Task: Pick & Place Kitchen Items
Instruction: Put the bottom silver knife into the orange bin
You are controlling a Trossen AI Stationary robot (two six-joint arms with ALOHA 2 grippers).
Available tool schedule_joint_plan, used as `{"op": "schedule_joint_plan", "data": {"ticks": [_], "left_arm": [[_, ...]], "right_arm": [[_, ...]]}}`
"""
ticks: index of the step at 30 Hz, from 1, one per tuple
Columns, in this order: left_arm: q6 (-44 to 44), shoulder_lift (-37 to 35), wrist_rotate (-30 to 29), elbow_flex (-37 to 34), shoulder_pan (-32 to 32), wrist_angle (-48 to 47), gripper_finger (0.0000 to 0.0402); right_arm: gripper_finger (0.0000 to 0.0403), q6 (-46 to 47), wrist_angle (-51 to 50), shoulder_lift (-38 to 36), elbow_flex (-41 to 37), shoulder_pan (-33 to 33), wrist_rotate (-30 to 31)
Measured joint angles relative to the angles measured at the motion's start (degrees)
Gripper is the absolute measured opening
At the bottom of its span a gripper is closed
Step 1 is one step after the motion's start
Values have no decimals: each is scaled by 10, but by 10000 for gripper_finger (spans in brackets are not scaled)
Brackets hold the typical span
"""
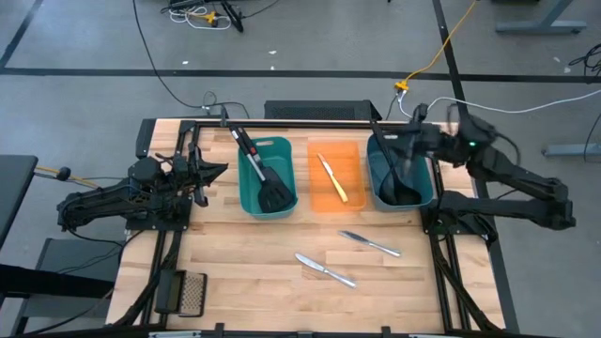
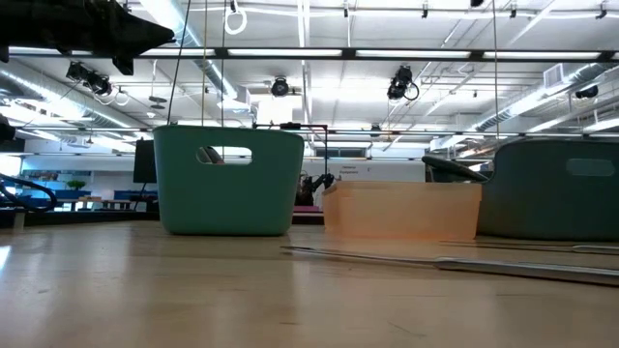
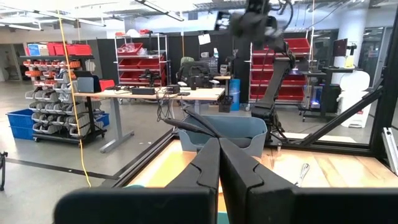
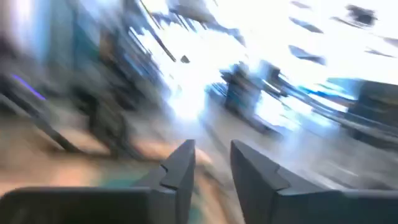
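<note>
Right tool: the right tool (image 1: pixel 406 139) is held above the far rim of the right-hand teal plastic bin (image 1: pixel 424 195); in the right wrist view its two dark fingers (image 4: pixel 180 168) stand a little apart, with nothing seen between them.
Left tool: the left tool (image 1: pixel 218 170) waits at the worktop's left edge, beside the left-hand teal plastic bin (image 1: pixel 252 197); its fingers (image 3: pixel 208 165) are pressed together, empty.
Sorted items: a black slotted spatula (image 1: pixel 272 192) lies in the left-hand bin; a small yellow-handled knife (image 1: pixel 331 177) lies in the orange translucent plastic bin (image 1: pixel 355 201); a black long-handled utensil (image 1: pixel 402 188), possibly the ladle, rests in the right-hand bin under the right tool.
Remaining items: two silver table knives, one (image 1: pixel 371 244) nearer the right tool and one (image 1: pixel 325 270) further out, lie flat on the bare wooden worktop (image 1: pixel 244 272).
Step in hand: judged to be the end of a drop into the right-hand bin.
Next move: a knife is to be fetched; a flat, thin blade calls for a low, square descent and fingers opened wider.
</note>
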Motion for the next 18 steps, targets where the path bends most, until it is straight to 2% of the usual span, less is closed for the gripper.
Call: {"op": "schedule_joint_plan", "data": {"ticks": [3,5,9,12,18], "left_arm": [[0,0,0,0,0,0,9],[0,0,0,0,0,0,9],[0,0,0,0,0,1,9],[-1,0,0,0,0,2,9],[-1,0,0,0,0,2,9]], "right_arm": [[62,105,96,-1,-46,21,-78],[21,137,151,-3,-95,54,-90],[15,145,222,-27,-187,120,-17],[7,140,228,-70,-244,146,32],[5,149,230,-177,-298,174,33]]}}
